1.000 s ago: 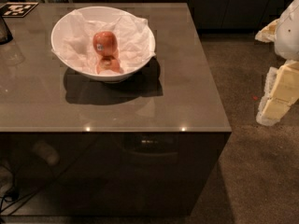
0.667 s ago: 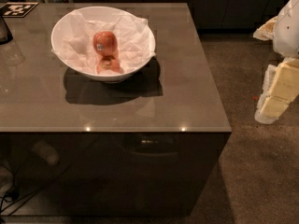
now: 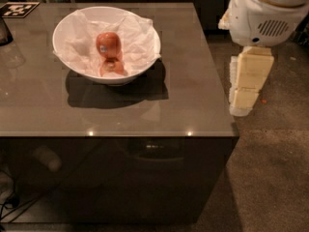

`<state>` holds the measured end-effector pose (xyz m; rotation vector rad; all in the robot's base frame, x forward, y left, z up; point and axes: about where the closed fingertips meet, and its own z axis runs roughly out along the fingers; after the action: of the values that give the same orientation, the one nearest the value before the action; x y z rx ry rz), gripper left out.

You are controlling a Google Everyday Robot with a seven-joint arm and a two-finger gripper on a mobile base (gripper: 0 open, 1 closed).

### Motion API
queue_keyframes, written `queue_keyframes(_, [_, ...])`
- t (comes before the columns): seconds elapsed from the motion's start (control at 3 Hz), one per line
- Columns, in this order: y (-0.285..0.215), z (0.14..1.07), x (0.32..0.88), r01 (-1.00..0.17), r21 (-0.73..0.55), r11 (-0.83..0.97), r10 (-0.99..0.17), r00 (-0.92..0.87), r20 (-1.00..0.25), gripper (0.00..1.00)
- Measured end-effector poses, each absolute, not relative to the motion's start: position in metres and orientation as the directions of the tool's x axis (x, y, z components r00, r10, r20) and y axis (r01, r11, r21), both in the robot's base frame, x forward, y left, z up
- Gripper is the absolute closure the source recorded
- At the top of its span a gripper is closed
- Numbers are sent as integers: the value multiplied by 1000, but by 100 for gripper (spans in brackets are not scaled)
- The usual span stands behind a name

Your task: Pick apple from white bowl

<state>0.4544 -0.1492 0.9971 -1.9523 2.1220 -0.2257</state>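
Marker card (image 3: 18, 8): far-left desk corner; black-and-white pattern, no readable words.
White bowl (image 3: 145, 57): rear left of desk (image 3: 193, 95), lined with crumpled paper.
Apple (image 3: 108, 43): inside the bowl, above a smaller fruit (image 3: 112, 67).
Handling: likely firm, smooth, slippery; take it across its widest part.
Sticker: pale, unreadable.
Claw (image 3: 244, 103): beyond the desk's right edge, well apart; fully open.

I count one wide, glossy white bowl (image 3: 145, 62), one round red stickered apple (image 3: 108, 43), one paler reddish fruit (image 3: 112, 68), one grey-brown table (image 3: 193, 95), and my one cream gripper (image 3: 240, 108), hanging beside the table's right edge.
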Motion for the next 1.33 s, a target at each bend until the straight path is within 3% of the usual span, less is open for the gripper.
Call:
queue_keyframes(0.33, [-138, 1000, 461, -952, -298, 64, -997, -47, -63, 0])
queue_keyframes(1.33, [-81, 1036, 537, -946, -320, 61, -962, 29, -270, 0])
